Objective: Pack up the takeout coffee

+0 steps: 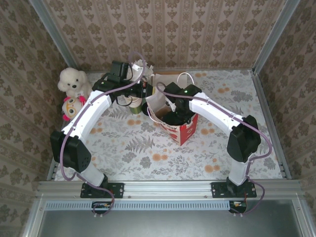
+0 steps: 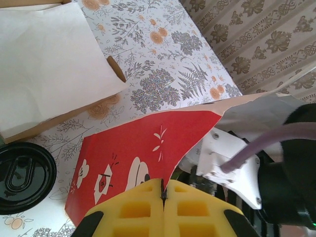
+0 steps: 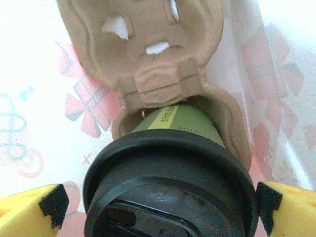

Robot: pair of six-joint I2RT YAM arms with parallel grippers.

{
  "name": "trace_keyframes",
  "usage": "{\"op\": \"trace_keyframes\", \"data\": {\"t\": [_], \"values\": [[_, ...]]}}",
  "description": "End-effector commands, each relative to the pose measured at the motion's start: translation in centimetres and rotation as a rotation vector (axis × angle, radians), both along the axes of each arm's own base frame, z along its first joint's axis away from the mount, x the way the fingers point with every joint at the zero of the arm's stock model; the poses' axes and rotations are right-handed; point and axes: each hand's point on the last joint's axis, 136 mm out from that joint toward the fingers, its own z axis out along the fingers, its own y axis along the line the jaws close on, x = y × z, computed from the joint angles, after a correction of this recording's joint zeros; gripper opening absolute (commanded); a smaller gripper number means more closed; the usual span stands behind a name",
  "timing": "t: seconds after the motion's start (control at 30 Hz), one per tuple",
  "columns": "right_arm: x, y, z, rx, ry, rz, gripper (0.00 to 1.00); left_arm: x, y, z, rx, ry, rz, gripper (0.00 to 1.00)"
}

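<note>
**Coffee cup seated in carrier inside the bag, bag rim pinched**

Patterned wallpaper closes in three sides of the table [image 1: 148, 153], which is covered by a cloth printed with grey ferns and orange flowers. A red paper bag [image 1: 183, 132] is stood near the middle of the table, slightly toward the far edge, with its mouth open upward.

The bag's rim is gripped by the left fingers [image 2: 133, 212]. In the left wrist view they are seen pressed together, with the red edge of the bag caught in the seam between them. A loose black lid [image 2: 22, 175] is seen lying flat on the cloth just beside the bag, and a white sheet with a brown border [image 2: 44, 64] is laid beyond it.

The right arm is reached down into the bag's mouth. Inside, the coffee cup [image 3: 185, 123] is seated in one pocket of a brown moulded cardboard carrier [image 3: 148, 49], and the cup is capped by its black lid [image 3: 168, 177]. The right fingers [image 3: 24, 215] are held wide apart, one on each side of the lid. A gap is visible on one side, while on the other it cannot be told whether the rim is touched.

Two plush toys, a white dog [image 1: 72, 81] and a red-trimmed doll [image 1: 71, 106], are propped along the left edge near the far corner.
</note>
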Motion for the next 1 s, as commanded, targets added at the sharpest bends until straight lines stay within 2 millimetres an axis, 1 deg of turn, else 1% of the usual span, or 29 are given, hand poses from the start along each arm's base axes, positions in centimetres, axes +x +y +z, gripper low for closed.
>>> {"op": "trace_keyframes", "data": {"t": [0.0, 0.13, 0.37, 0.4, 0.53, 0.8, 0.97], "values": [[0.7, 0.3, 3.0, 0.024, -0.114, 0.05, 1.0, 0.0, 0.3, 2.1, -0.033, -0.023, 0.028, 0.0], [1.4, 0.6, 3.9, 0.036, -0.19, 0.083, 1.0, 0.0, 0.3, 2.3, -0.04, -0.004, 0.04, 0.0], [3.0, 1.8, 6.5, 0.106, -0.347, 0.138, 1.0, 0.1, 0.1, 2.4, -0.048, 0.012, 0.048, 0.0], [3.1, 1.8, 6.9, 0.113, -0.368, 0.144, 1.0, 0.5, 0.3, 2.2, -0.033, 0.008, 0.07, 0.0], [3.3, 2.0, 8.3, 0.141, -0.424, 0.169, 1.0, 0.5, 0.4, 2.3, -0.03, 0.005, 0.078, 0.0], [2.9, 1.9, 9.3, 0.161, -0.454, 0.183, 1.0, 0.6, 0.5, 2.1, -0.022, 0.006, 0.09, 0.0], [2.8, 2.1, 11.4, 0.232, -0.537, 0.177, 1.0, 0.9, 0.6, 1.9, -0.017, 0.01, 0.103, 0.0]]}}
